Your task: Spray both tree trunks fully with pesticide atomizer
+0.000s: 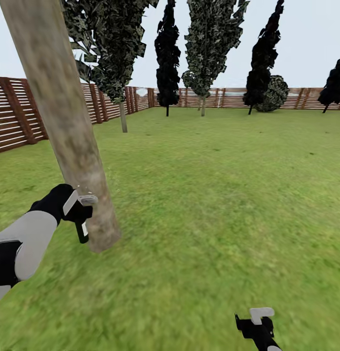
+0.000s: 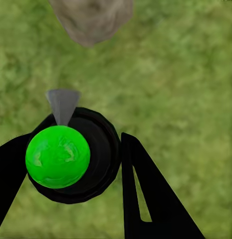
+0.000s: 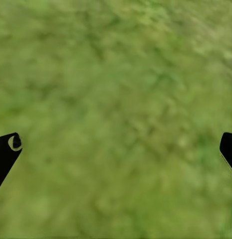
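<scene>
Thick pale grey-tan mottled tree trunk (image 1: pixel 67 126) cut off by head view's top edge, crown out of frame. Small dark spray bottle with bright green rounded top and grey nozzle partly hidden inside black left gripper (image 1: pixel 75 209); label unreadable. Left forearm cut by frame's left edge. Black right gripper (image 1: pixel 257 325) cropped at bottom edge. In right wrist view, black fingertips (image 3: pixel 7 152) barely enter frame; green grass (image 3: pixel 116 109) blurred.

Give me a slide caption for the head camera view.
Left gripper holds spray bottle near a leaning tree trunk on grass.
</scene>
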Motion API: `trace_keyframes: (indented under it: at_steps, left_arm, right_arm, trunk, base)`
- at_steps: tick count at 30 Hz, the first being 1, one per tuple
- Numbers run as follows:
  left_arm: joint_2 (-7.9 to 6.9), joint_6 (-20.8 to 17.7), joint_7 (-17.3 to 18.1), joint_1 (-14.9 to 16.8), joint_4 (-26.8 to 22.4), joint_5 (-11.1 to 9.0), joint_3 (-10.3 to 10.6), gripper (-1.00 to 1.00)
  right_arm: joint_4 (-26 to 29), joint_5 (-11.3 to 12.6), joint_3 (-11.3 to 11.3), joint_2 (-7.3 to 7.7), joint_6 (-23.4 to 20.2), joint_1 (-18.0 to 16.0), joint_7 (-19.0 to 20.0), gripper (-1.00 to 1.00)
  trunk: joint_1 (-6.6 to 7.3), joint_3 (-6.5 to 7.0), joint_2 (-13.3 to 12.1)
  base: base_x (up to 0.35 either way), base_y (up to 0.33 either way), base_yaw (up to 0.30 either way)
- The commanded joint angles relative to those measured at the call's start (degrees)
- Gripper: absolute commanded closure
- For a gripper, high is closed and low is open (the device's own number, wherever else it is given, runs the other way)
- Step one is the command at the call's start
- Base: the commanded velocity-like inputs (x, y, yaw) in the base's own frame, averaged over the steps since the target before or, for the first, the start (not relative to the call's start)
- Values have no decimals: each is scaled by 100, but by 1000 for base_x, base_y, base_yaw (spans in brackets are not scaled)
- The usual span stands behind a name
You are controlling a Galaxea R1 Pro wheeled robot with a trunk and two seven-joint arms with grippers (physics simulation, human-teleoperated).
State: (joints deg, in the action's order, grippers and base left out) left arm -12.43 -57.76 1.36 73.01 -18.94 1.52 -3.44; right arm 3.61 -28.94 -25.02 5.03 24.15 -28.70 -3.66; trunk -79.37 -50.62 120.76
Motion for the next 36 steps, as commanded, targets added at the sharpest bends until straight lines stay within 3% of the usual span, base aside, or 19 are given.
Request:
trace_keyframes:
  at_steps: [1,9,17,23,24,26,28,31,36]
  left_arm:
    - [6,-24,14,3,-6,24,-34,100]
    - [11,-24,13,3,-10,24,-34,100]
    - [13,-24,13,3,-9,24,-34,100]
    - [-6,-24,13,-11,-5,29,-32,100]
    - [-55,-24,13,-17,-4,31,-29,100]
    - [-320,-24,13,-39,5,29,-26,100]
    - [-402,-24,13,-60,50,32,-17,100]
    - [-359,-2,14,-318,29,4,-16,100]
    - [-281,40,13,-406,73,-8,-25,100]
  right_arm:
    - [-10,-61,-29,-1,19,-4,-30,-100]
    - [-16,-61,-29,-2,19,-4,-30,-100]
    - [-10,-59,-29,-2,19,-4,-30,-100]
    - [-10,-61,-29,-2,19,-4,-30,-100]
    - [-10,-61,-29,-2,19,-4,-30,-100]
    - [-10,-64,-29,-2,19,-4,-30,-100]
    - [-14,-67,-29,-2,19,-4,-30,-100]
    - [-11,-65,-29,-2,19,-4,-30,-100]
    - [-10,-59,-29,8,24,-4,-30,-100]
  trunk:
    - [-1,-5,2]
    - [-1,-5,2]
    - [-1,-5,2]
    - [-1,-5,2]
    - [-1,-5,2]
    - [-1,-5,2]
    - [-1,-5,2]
    - [-1,-5,2]
    - [-1,-5,2]
  base:
    - [161,-253,276]
    - [165,-249,262]
    - [101,-260,23]
    - [95,-261,224]
    - [95,-262,275]
    - [95,-262,277]
    - [95,-262,277]
    - [103,-261,265]
    - [135,-261,51]
